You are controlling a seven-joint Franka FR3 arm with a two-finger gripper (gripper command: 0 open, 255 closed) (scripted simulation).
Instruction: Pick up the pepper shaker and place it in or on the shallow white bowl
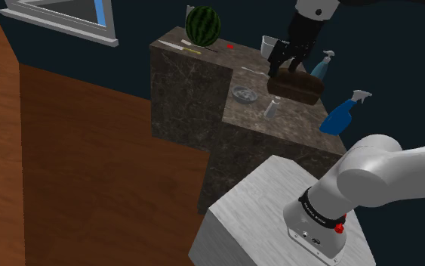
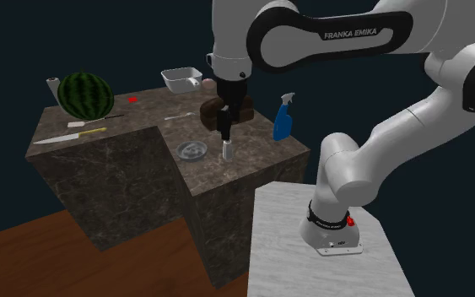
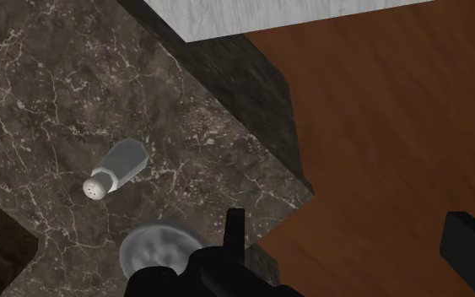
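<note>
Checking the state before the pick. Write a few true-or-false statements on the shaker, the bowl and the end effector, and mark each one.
1. The pepper shaker stands upright on the dark stone counter, with nothing clasping it. True.
2. The end effector is shut. False: its two black fingers stand well apart, with nothing between them.
3. The shaker is already inside the shallow bowl. False: it stands on the counter next to the bowl, apart from it.
4. A watermelon sits on the same counter, away from the shaker. True.
</note>
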